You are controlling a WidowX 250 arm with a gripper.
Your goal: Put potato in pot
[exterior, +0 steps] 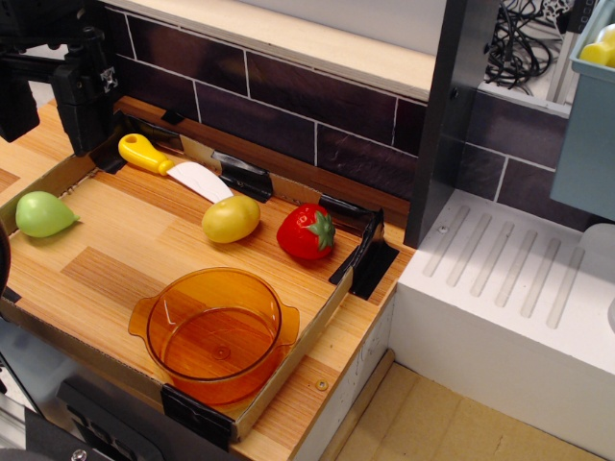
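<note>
Potato (231, 219) sits loose on the bench (106, 254), mid-tray, just right of the white spatula blade and just left of the strawberry (307, 232). Nothing is touching it, so it is not picked up.

Pot (217, 331) is nearer the camera, at the front edge of the tray, upright and empty; you can see straight through to its base. Near the potato but apart from it, a short hop toward you.

So task progress is zero as far as you can see: grasp, lift, carry and release are all left.

Tool (85, 91) is the dark block at the far left corner, well apart from the potato, up by the yellow spatula handle (142, 152). Its fingers are wide apart. It looks to be holding nothing.

The green pear (42, 213) lies at the far left edge, out of the way. Don't mix it with the potato; the potato is the yellower one by the strawberry. Watch the spatula blade on the approach, as it lies close on the potato's far-left side.
</note>
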